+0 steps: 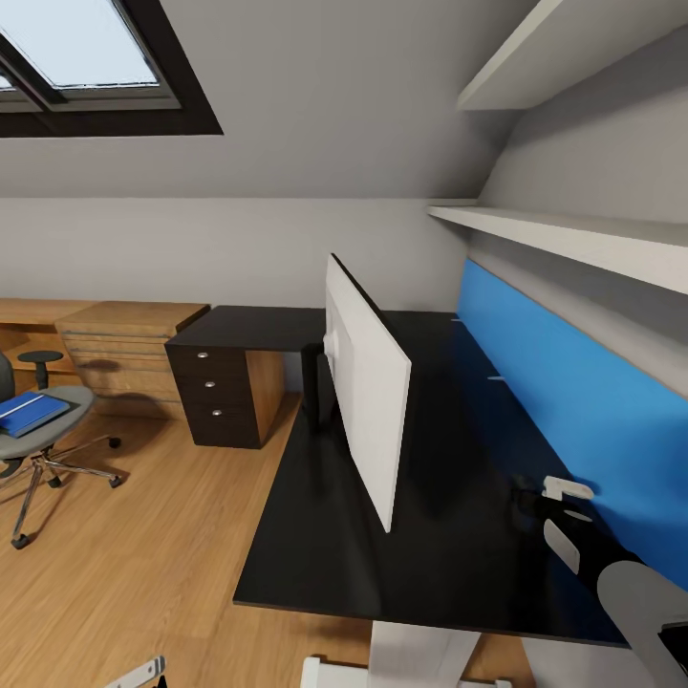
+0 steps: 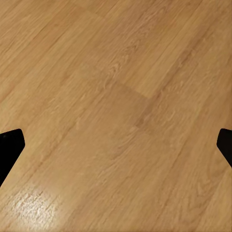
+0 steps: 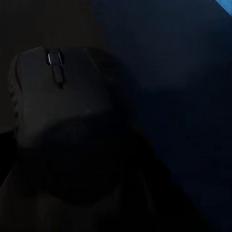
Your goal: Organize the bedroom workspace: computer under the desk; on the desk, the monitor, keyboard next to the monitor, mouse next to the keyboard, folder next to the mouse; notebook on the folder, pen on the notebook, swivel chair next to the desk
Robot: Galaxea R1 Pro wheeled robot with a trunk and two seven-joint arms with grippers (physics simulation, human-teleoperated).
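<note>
The large matte black L-shaped desk (image 1: 449, 535) stands against the wall with the bright blue wall panel (image 1: 583, 401). The wide flat monitor (image 1: 368, 382) stands on the desk, its white back toward the camera and its edge angled across the desktop. The drawer unit with three round silver knobs (image 1: 215, 392) closes the far end of the desk, beside a light wood chest of drawers (image 1: 124, 349).

The right gripper (image 1: 535, 502) rests low over the desktop near the blue panel. The right wrist view shows the small rounded black mouse (image 3: 63, 125) directly in front of the fingers, with its scroll wheel visible; whether the fingers clamp it cannot be determined in the dark picture.

The left gripper (image 2: 116, 145) hangs over the light wood plank floor (image 2: 116, 72), its black fingertips (image 2: 9, 145) spread wide and holding nothing.

The grey swivel chair (image 1: 38, 435) stands well apart from the desk, carrying the flat blue folder (image 1: 31, 413) on its seat.
</note>
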